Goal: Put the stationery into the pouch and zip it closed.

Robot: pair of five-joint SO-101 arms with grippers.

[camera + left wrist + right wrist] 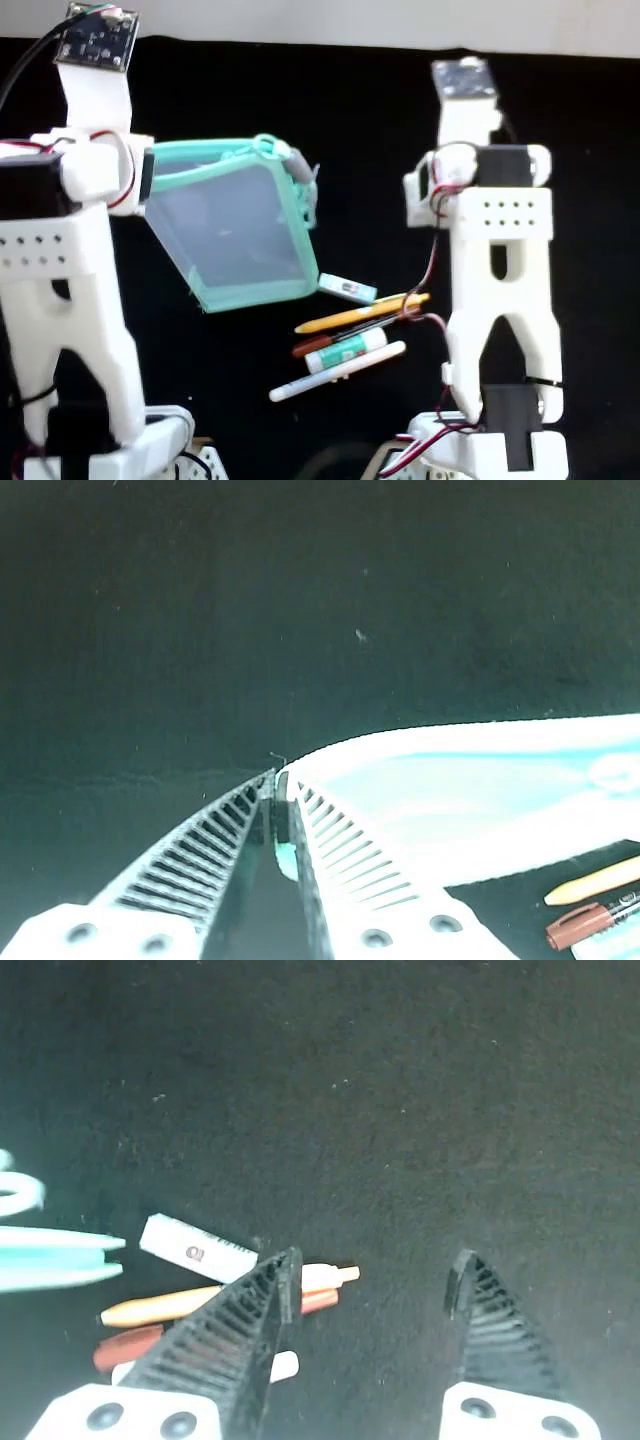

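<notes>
The bench (pixel 590 130) carries black matt cloth, lightly flecked with lint. The pouch (pixel 235 230) has a translucent, frosted plastic panel with teal edging. The yellow pen (pixel 362 313) and white marker (pixel 338 371) show smooth plastic barrels. The right gripper (pixel 376 1257) has ribbed, matt plastic jaws.

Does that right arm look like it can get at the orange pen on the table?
Probably yes. The right gripper hangs open near the orange pen, which lies uncovered on the table. The reddish marker right beside it might get pinched too.
</notes>
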